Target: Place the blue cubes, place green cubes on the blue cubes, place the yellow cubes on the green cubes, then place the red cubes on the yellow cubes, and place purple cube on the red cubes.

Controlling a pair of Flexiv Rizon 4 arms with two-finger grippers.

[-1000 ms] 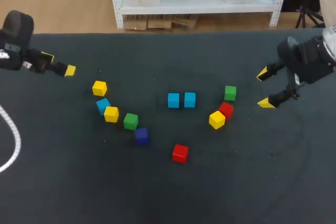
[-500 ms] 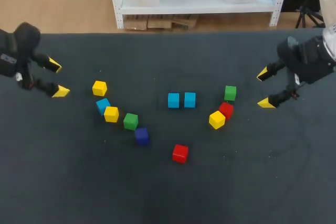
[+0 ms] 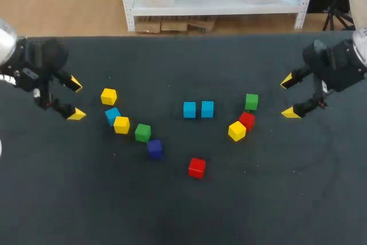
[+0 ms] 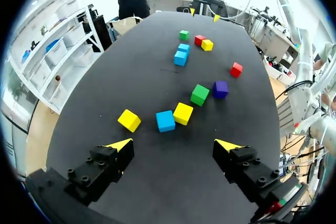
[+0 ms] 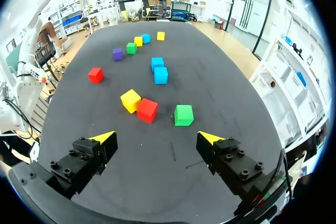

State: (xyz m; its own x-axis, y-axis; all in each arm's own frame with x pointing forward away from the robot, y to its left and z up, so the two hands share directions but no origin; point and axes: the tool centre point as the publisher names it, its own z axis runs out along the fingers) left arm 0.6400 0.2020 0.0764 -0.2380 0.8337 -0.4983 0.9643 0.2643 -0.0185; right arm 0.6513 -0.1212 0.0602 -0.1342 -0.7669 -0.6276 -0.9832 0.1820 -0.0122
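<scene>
Left hand [image 3: 75,99] apart, near yellow cube [image 3: 108,96]; right hand [image 3: 288,97] apart, near green cube [image 3: 251,101]; both by counter [image 3: 258,210] side edges.

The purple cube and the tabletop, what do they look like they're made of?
Purple cube: probably painted wood or hard plastic; flat even colour, crisp edges, little shine. Tabletop: seemingly a dark matte mat or cloth; no glare, faint pale specks.

In the middle of the desk [image 3: 183,210], two cubes [image 3: 190,109] sit side by side. A string of five cubes [image 3: 121,124] trails off to their left, near the left pincer [image 3: 77,99]; three clustered cubes [image 3: 247,120] lie to their right, near the right pincer [image 3: 288,97]. A lone cube [image 3: 196,167] sits before the pair.
</scene>
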